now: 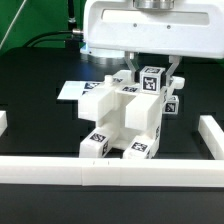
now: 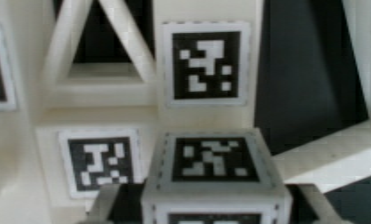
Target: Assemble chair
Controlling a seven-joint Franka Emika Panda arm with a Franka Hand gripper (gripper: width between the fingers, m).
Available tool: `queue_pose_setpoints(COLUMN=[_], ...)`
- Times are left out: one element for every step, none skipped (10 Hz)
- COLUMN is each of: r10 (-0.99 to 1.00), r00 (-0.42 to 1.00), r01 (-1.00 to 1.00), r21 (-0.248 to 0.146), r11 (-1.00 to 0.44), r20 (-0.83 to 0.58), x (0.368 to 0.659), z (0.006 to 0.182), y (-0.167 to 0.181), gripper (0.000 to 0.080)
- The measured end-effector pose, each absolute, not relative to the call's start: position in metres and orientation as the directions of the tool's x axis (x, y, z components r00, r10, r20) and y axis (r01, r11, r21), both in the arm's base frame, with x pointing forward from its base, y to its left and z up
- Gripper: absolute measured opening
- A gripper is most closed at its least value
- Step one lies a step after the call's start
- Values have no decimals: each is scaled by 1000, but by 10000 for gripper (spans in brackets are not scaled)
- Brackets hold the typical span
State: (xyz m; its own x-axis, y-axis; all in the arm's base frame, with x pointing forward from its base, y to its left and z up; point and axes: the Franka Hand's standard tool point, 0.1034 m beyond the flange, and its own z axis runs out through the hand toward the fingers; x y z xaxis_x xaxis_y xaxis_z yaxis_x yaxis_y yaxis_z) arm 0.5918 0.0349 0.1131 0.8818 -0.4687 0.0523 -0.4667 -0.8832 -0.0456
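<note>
The chair is standing part-built in the middle of the black surface. It is a chunky white body of stepped blocks, with two low blocks showing their square black-and-white tags toward the exterior camera. At the top of the body, toward the exterior view's right, a small cube is sitting against the upper blocks, its tagged face tilting slightly. I cannot tell whether it is fully seated.

The gripper is pointing straight down over that cube with one dark finger on either side, clenching it. In the wrist view the fingers are flanking the same cube with no gap showing. Beyond the cube, the wrist view is filling with the chair's own parts. These include the slanting bars of the X-braced frame, a tagged panel beside it, and another tag lower down (all rather blurred at this range).

The arm's broad white housing is hanging directly above the chair. Behind the chair, toward the exterior view's left, the marker board is lying flat. A long white border rail is running along the near edge of the surface, and a shorter one is closing off the exterior view's right.
</note>
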Motion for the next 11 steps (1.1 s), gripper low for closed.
queue_pose_setpoints(r10=[-519,-551,-633,-682,-713,-772,-818,-839,-837,-833,-791], r00=[853,833,774,731,700,635,576,544,547,553,611], r01=[-517,-549,-630,-679,-710,-769,-814,-836,-834,-830,-789], r21=[-50,-53,-67,-73,-75,-81,-88,-93,-93,-93,-85], r11=[-855,-834,-774,-730,-700,-634,-574,-541,-544,-551,-609], r20=[49,47,34,27,23,14,2,-6,-5,-5,-7], x=[592,592,592,592,592,592,592,592,592,592,592], z=[113,113,113,113,113,113,113,113,113,113,114], y=[36,36,37,38,38,38,40,40,40,40,41], gripper=[281,281,281,281,281,281,281,281,281,361,497])
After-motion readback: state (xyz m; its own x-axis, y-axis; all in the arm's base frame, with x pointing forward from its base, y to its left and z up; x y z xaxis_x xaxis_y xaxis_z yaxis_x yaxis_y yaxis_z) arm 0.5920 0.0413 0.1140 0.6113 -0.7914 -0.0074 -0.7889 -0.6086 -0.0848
